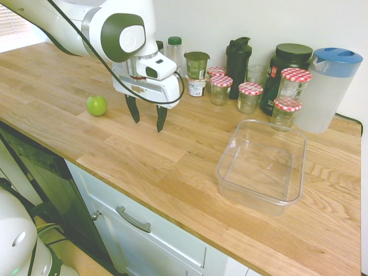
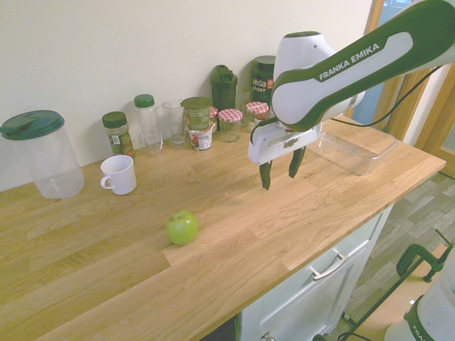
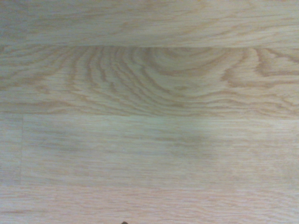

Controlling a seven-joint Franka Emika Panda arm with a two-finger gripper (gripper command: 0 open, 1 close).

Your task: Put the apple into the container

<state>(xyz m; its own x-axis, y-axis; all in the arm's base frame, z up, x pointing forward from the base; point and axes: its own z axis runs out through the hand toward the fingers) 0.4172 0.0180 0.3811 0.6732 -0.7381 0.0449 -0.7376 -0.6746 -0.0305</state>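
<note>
**A:** fingers [image 1: 133, 107] spread apart, nothing between them, pointing straight down above bare counter [image 1: 172, 167]; anyone spot the apple [image 1: 96, 105]?

**B:** yeah, sitting on the counter off to one side of the gripper [image 1: 147, 119], not touching; clear container [image 1: 262, 165] is on the other side, well apart, nothing in it

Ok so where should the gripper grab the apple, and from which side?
Probably from straight above, fingers closing across the widest middle of the apple. It is round and sits alone on bare counter, stem dimple up, with nothing beside it to block the fingers. The gripper is open, already points down and hangs apart from it.
</note>
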